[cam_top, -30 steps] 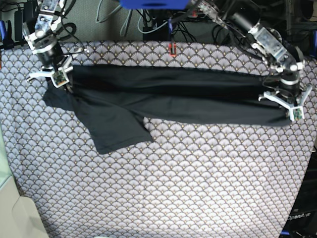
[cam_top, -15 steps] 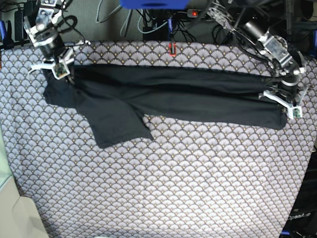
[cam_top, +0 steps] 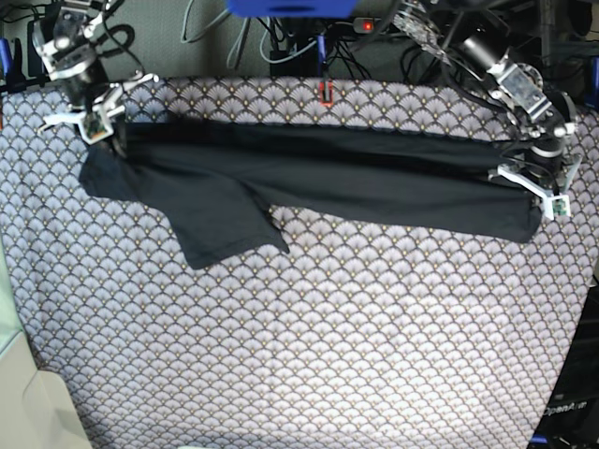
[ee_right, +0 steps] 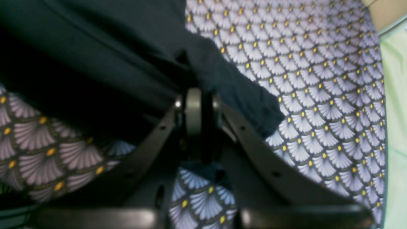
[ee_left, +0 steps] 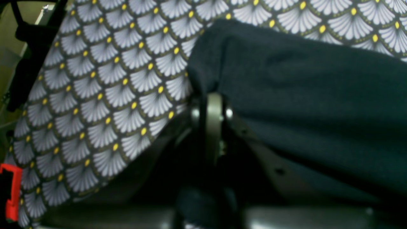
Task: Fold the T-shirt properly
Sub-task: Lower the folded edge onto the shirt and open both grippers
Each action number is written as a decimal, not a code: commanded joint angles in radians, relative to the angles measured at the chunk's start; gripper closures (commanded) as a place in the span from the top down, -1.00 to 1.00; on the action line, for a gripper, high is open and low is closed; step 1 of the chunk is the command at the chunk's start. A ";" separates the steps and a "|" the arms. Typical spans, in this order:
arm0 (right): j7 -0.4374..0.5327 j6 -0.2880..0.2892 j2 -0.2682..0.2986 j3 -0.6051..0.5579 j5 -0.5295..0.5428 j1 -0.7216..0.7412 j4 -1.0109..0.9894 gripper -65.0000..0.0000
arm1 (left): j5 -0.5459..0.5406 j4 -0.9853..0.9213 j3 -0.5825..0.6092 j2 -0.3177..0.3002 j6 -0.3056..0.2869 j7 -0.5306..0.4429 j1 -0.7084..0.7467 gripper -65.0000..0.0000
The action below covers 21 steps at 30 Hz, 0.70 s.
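Note:
The black T-shirt (cam_top: 328, 182) lies stretched in a long folded band across the far half of the table, and one sleeve (cam_top: 225, 234) hangs toward the near side at left. My right gripper (cam_top: 105, 133), on the base view's left, is shut on the shirt's left end; the right wrist view shows its jaws (ee_right: 194, 95) closed on dark cloth (ee_right: 111, 47). At the shirt's right end my left gripper (cam_top: 543, 195) is shut too, its jaws (ee_left: 210, 106) pinching the cloth's edge (ee_left: 302, 95). Both ends are held well above the tablecloth.
A fan-patterned tablecloth (cam_top: 309, 355) covers the table. A small red clip (cam_top: 326, 92) sits at the far edge, with cables and a blue part (cam_top: 290, 7) behind it. A pale green surface (cam_top: 7, 327) borders the left side.
My right gripper has moved toward the far left corner, pulling the shirt's left end with it. The left gripper has shifted slightly toward the far edge. The band now lies straighter.

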 commanded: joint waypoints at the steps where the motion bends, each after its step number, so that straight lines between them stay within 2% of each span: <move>1: 0.030 -0.010 0.004 0.008 0.012 -0.026 0.016 -0.98 | -0.007 0.022 0.001 -0.016 0.013 -0.020 -0.012 -1.00; 6: 0.066 -0.010 0.001 0.008 0.013 -0.069 0.012 -0.98 | -0.010 0.022 0.001 -0.017 0.012 -0.020 0.005 -1.00; 18: 0.057 -0.010 0.004 0.008 0.007 -0.012 -0.042 -0.98 | -0.002 0.022 0.008 -0.017 0.010 -0.020 0.032 -1.00; 21: 0.056 -0.010 0.004 0.010 0.005 0.004 -0.056 -0.97 | -0.001 0.022 0.008 -0.034 0.007 -0.018 0.034 -1.00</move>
